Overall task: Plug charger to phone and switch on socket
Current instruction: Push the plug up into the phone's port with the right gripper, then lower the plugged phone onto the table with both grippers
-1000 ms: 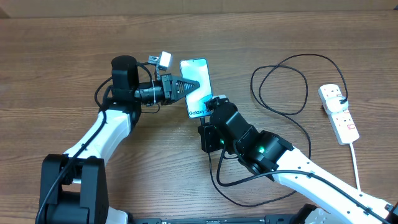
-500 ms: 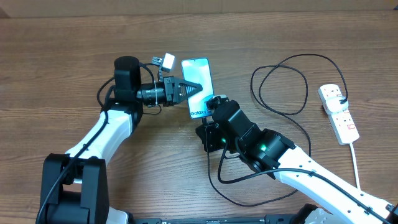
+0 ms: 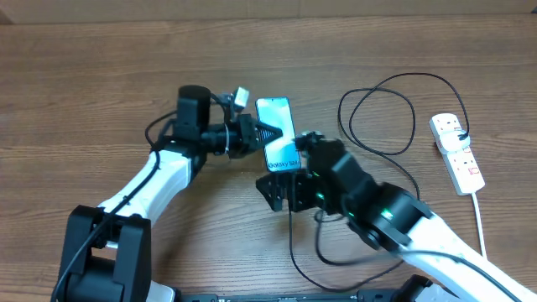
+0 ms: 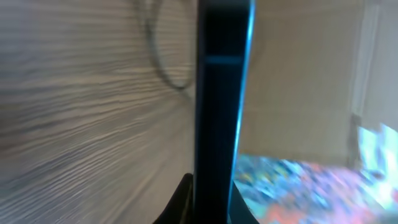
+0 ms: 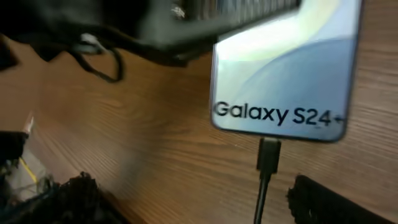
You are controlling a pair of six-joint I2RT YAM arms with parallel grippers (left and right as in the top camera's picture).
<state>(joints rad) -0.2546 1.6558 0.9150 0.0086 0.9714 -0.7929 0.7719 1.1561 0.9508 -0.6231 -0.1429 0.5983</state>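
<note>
Left tool (image 3: 270, 132) pinching slim blue-white-screened smartphone (image 3: 281, 138) by its long edge, centre of wooden counter (image 3: 84, 84); right tool (image 3: 285, 188) at the phone's 6 o'clock, fingers spread, gripping nothing; small black plug tip (image 5: 268, 154) of long thin black charger cable (image 5: 262, 190) touching the phone's bottom edge; can't tell if fully seated. Risk: half-seated plug pops out if the arm snags cable slack en route to white two-outlet power strip (image 3: 457, 155) at 3 o'clock; phone may twist in the pinch.
</note>
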